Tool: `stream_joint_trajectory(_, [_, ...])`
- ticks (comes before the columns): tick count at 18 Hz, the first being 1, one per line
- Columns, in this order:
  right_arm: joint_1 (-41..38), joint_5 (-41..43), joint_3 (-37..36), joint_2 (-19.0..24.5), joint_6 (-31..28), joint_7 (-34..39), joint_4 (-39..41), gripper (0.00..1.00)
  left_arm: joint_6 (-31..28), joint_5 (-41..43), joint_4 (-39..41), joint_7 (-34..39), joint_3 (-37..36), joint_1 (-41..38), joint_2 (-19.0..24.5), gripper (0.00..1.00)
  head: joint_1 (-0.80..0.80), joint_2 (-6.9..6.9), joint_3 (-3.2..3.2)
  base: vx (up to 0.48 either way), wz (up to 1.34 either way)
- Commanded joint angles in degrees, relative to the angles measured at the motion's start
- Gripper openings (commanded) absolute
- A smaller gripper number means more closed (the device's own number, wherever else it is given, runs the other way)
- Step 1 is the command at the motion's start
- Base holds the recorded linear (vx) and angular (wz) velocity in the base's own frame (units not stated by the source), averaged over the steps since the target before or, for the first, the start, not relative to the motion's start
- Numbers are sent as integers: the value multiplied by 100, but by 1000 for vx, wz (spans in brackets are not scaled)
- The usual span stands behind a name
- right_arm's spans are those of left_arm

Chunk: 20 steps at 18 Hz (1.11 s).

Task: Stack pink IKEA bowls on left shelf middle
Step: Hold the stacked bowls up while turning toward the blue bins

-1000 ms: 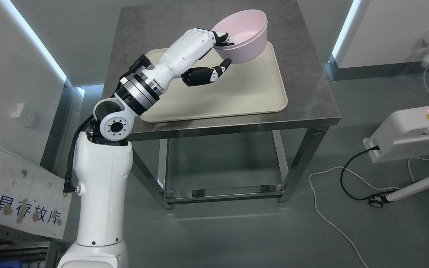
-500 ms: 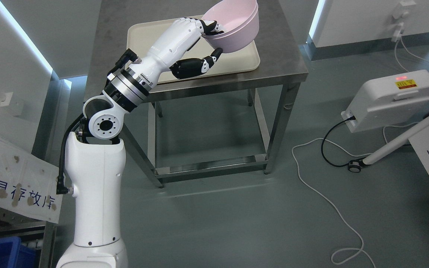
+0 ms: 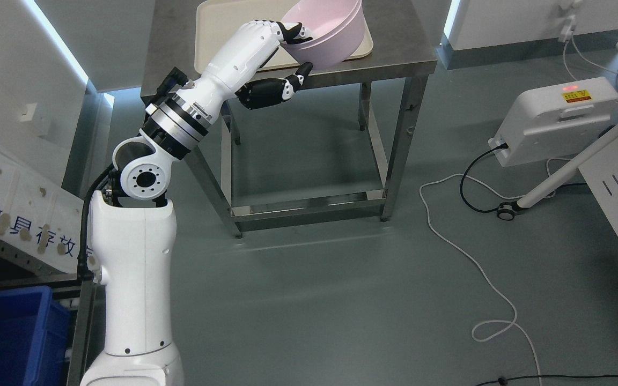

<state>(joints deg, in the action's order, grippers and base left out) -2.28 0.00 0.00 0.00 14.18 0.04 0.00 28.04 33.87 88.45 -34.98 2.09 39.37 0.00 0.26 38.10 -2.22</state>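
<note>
- Nearest, at the lower left below the steel table point(image 3: 395, 51), sits one blue bin point(image 3: 14, 335) under a shelf frame bearing one white sign panel point(image 3: 24, 214).
- One arm shows: the white left arm rises from the bottom edge left of the middle and reaches up toward the table's front edge.
- The left hand point(image 3: 282, 59) is closed on one pink bowl point(image 3: 328, 29): its upper fingers point(image 3: 293, 32) hook over the near rim into the bowl, while the black thumb presses the outer wall from beneath.
- The bowl is tilted, its opening facing up and toward the camera, held at the table's front edge, over the front part of one cream tray point(image 3: 223, 27) that lies on the tabletop.
- The bowl's underside does not touch the tray; it is held well above it.
- Right of the table, on the floor, stands one white box unit point(image 3: 550, 120) with a red light and a yellow label; one black cable point(image 3: 470, 185) and one white cable point(image 3: 480, 273) trail across the floor beside it.
</note>
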Motion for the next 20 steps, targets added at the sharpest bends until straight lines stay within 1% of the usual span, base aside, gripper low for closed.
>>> stream_joint_trajectory(1, [0,9,-26,-100,-3,-4,100,100,0,-56,23,0,134,1,100,8,0,0,0,-213,221])
stream_joint_trajectory(6, [0,9,-26,-100,-3,-4,100,100,8,-73,32,0,186,-8,100,9,0,0,0,-222,208])
stream_joint_trajectory(8, [0,9,-26,-100,-3,-4,100,100,35,-196,32,0,195,-26,100,9,0,0,0,-182,145])
stream_joint_trajectory(10, [0,9,-26,-100,-3,-4,100,100,148,-354,58,-9,353,-78,100,9,0,0,0,-183,170])
stream_joint_trajectory(12, [0,9,-26,-100,-3,-4,100,100,516,-442,67,-218,625,-140,100,9,0,0,0,-170,182])
stream_joint_trajectory(14, [0,9,-26,-100,-3,-4,100,100,1131,-705,67,-579,976,-402,100,9,0,0,0,-221,228])
stream_joint_trajectory(16, [0,9,-26,-100,-3,-4,100,100,1649,-1012,76,-790,1223,-736,100,9,0,0,0,-212,284])
stream_joint_trajectory(18, [0,9,-26,-100,-3,-4,100,100,1696,-1145,84,-1010,1408,-983,100,9,0,0,0,-249,264])
stream_joint_trajectory(20, [0,9,-26,-100,-3,-4,100,100,1696,-1163,102,-1020,1470,-1150,100,10,0,0,0,-209,163])
